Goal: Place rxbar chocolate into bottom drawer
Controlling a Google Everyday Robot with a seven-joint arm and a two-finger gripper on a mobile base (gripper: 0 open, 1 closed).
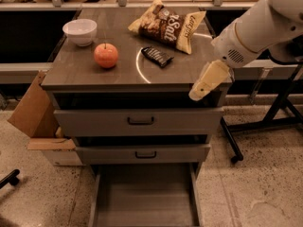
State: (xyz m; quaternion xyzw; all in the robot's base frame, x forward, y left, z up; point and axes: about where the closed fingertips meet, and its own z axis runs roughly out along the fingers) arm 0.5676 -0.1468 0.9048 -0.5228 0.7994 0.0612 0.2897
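Observation:
The rxbar chocolate (157,56), a small dark bar with pale lettering, lies flat on the cabinet top near its middle, just in front of the chip bag. The bottom drawer (144,200) is pulled out below the two shut upper drawers, and its grey floor is bare. My gripper (204,85) hangs at the end of the white arm over the cabinet's front right corner, to the right of the bar and apart from it, holding nothing.
A yellow-brown chip bag (169,24), a red apple (105,55) and a white bowl (80,31) lie on the cabinet top (85,72). A cardboard box (32,109) leans at the cabinet's left. A black stand leg (265,122) is on the floor at right.

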